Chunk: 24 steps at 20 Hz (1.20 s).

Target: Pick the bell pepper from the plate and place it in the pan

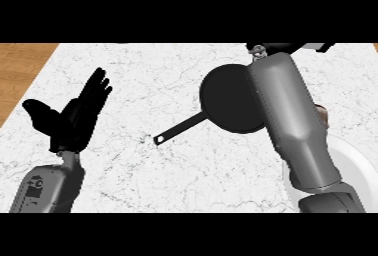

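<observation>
Your right hand [260,50] sits at the frame's upper right beyond the round black pan [229,100]; its fingers and the pepper are hidden. Left hand [74,117] rests open.

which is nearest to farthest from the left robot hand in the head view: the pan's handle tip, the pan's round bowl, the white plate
From the left robot hand, open and upright at the view's left:
1. The pan's handle tip, mid counter, just right of the hand.
2. The pan's round bowl, farther right, partly under the right forearm.
3. The white plate, at the right edge, mostly hidden by that forearm.
</observation>
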{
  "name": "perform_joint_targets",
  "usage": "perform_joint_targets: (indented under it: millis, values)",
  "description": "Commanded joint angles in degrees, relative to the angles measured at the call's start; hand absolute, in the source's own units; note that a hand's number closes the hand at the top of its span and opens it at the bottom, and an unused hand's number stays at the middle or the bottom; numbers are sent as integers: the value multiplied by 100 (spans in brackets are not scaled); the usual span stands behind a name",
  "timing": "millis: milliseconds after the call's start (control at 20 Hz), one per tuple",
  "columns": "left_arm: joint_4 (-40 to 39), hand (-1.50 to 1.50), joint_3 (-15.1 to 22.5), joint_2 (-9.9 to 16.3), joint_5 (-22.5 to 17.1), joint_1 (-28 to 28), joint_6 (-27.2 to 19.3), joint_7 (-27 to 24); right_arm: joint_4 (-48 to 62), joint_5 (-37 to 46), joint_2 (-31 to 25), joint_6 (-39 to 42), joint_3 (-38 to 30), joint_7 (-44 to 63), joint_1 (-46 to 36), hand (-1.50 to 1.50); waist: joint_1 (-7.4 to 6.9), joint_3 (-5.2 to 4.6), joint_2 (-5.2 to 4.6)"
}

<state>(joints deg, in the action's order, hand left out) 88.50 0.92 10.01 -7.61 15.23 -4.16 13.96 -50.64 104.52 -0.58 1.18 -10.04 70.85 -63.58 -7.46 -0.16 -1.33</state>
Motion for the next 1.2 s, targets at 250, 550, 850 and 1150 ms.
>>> perform_joint_targets:
  millis: [250, 550, 850, 1150]
  values:
    - [166, 0, -151, 55, -1, 84, -161, 258, 463, -618, 55, -1367, 401, 1341, 620, 150, 242, 24, 60]
    - [12, 0, -201, 76, 71, -187, -118, -78, 906, -814, 55, -2308, 256, 982, 1111, 150, 298, 23, 6]
    - [-26, 0, -324, 141, -33, -223, -40, -106, 824, -1310, 55, -2704, -450, 1168, 1491, -150, 377, 30, 13]
    - [108, 0, -252, 101, -56, -265, -1, -33, 1140, -1972, 55, -3600, -470, 682, 1768, -150, 296, 31, 34]
